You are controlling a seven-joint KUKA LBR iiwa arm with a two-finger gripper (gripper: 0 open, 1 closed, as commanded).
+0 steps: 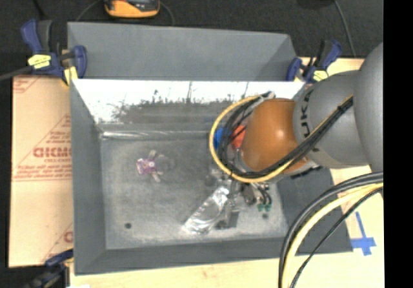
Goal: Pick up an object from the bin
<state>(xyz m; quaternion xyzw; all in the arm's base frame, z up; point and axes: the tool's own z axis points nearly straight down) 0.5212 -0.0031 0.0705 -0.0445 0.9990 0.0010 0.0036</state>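
My gripper [233,203] is low in the bin's front right part, just beneath the arm's orange cover. Right against its left side lies a crumpled clear, shiny plastic piece [205,214], stretching toward the front of the bin floor. The gripper touches or overlaps its right end, and I cannot tell whether it holds it. A small purple and white thing [148,166] lies apart on the floor at the left middle.
A tiny dark speck [128,225] sits near the front left corner. The arm with its orange cover and looping cables hides the right side of the bin floor. The bin's right and front walls stand close to the gripper.
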